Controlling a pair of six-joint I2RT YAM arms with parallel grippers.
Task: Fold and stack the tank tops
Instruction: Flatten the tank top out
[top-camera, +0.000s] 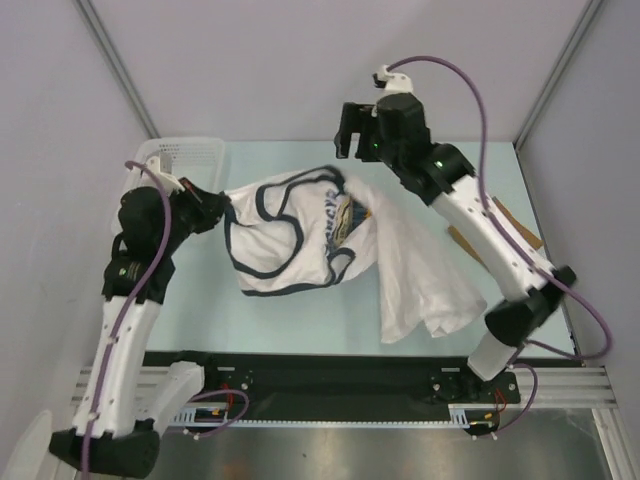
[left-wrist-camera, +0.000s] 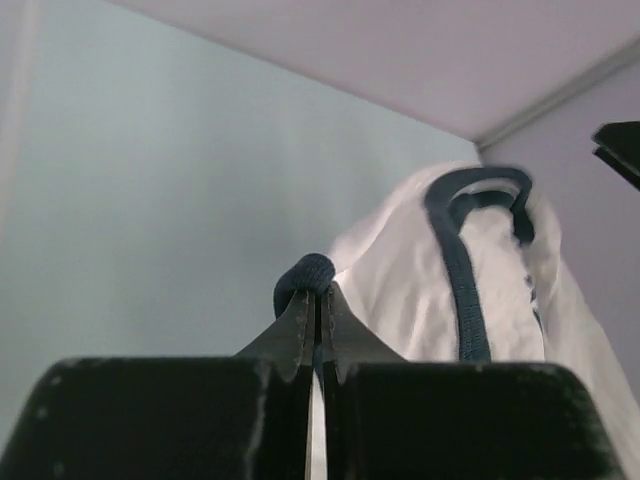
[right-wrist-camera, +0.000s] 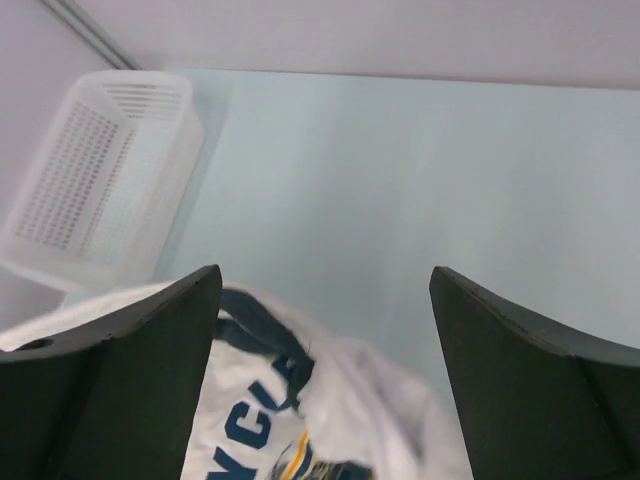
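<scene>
The white tank top (top-camera: 330, 250) with navy trim and a blue-and-yellow print hangs rumpled in the air over the middle of the table. One end is lifted toward the left. My left gripper (top-camera: 218, 208) is shut on a navy-trimmed strap (left-wrist-camera: 305, 272), and the left wrist view shows the white cloth (left-wrist-camera: 400, 290) hanging beyond the left gripper (left-wrist-camera: 318, 300). My right gripper (top-camera: 350, 140) hovers above the top's far edge, open and holding nothing. In the right wrist view the printed cloth (right-wrist-camera: 260, 420) sits below the right gripper (right-wrist-camera: 325, 290). Strips of tan-brown cardboard (top-camera: 508, 220) show under the right arm.
A white lattice basket (top-camera: 185, 155) stands at the back left corner, also seen in the right wrist view as the basket (right-wrist-camera: 100, 190). Grey walls close in the table on the left, back and right. The arm bases sit on a black rail (top-camera: 340, 385) at the near edge.
</scene>
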